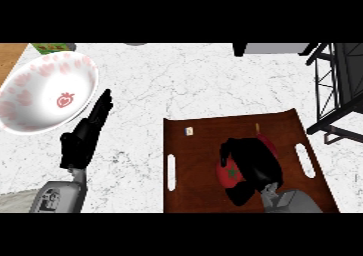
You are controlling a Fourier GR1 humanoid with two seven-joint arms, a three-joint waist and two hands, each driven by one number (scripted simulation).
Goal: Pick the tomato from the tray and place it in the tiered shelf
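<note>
A red tomato [229,174] with a green stem mark lies on the brown tray [202,150] at the lower right. My right hand [252,162] covers it from above, fingers and thumb curled round it, hiding most of its right side. The black tiered shelf [343,85] stands at the right edge, beyond the tray. At the left my left hand [85,134] rests open above the counter, fingers straight and pointing away from me, holding nothing.
A white bowl [44,92] with pink strawberry prints sits at the far left. A green box [52,47] shows at the top left, a grey object [272,48] at the top edge. The tray has slot handles [306,161] on both sides.
</note>
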